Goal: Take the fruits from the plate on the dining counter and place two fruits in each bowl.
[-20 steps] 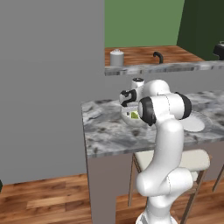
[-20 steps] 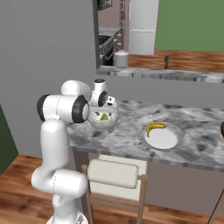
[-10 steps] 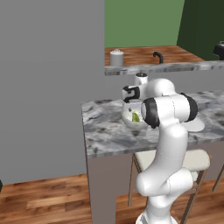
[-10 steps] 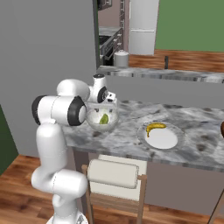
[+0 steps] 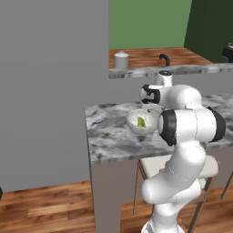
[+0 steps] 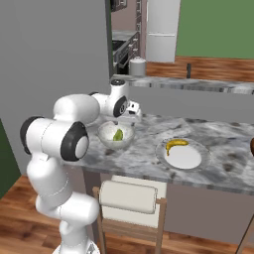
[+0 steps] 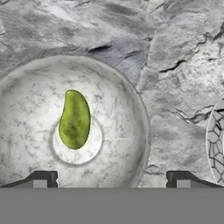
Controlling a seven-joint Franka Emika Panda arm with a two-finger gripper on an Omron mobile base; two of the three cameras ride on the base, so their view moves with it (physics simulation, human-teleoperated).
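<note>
The gripper (image 7: 111, 177) is standing wide open and holding nothing, its two dark fingertips (image 7: 43, 178) showing far apart at the bottom of the hand view. It is hanging above the pale speckled bowl (image 7: 114, 114), looking down into it. In the right base view the hand (image 6: 130, 110) is sitting just behind and above that bowl (image 6: 106, 134).

An oblong green fruit (image 7: 74, 119) is lying in the bottom of the bowl, clear of the fingertips. From the left base view the same fruit (image 5: 141, 122) is showing as a green patch inside the bowl (image 5: 134, 124), which is sitting on the marbled dining counter (image 5: 107, 141) near the arm.

To the right of the bowl in the right base view, the flat pale plate (image 6: 189, 158) is resting on the counter (image 6: 225, 169), well apart from the bowl. A yellow banana (image 6: 175, 144) is lying on the plate toward its back edge. In the hand view, the plate's rim (image 7: 215, 140) is peeking in at the right edge.

At the far right edge of the right base view, a dark rounded shape (image 6: 252, 147) is sitting on the counter; it is cut off too much to tell what it is.
</note>
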